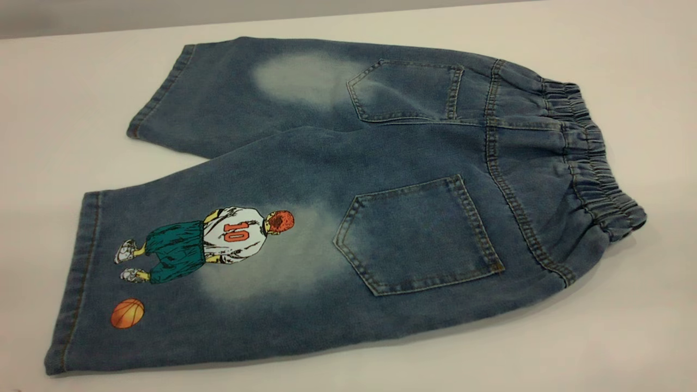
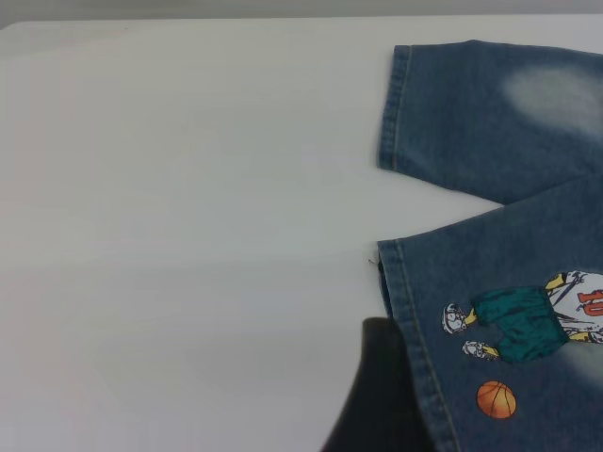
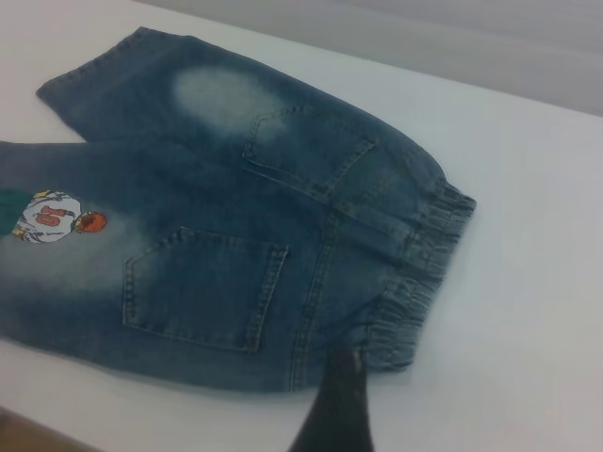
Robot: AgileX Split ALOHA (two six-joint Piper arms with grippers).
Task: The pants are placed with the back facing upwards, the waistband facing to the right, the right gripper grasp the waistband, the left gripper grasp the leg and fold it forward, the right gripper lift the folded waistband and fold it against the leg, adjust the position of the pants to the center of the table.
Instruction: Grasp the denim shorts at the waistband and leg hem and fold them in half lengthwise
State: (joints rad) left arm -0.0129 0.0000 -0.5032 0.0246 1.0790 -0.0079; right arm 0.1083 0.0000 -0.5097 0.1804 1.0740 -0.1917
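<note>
Faded blue denim pants (image 1: 381, 179), white table (image 1: 626, 337)

Only slivers of the robot show: the left gripper (image 2: 377, 395) appears in its wrist view as a blurred, matte black, rounded mass, broad at its base and narrowing toward its tip. The right gripper (image 3: 337, 410) appears as a slim, dark, tapering finger with a faint pale glint near its tip.
</note>
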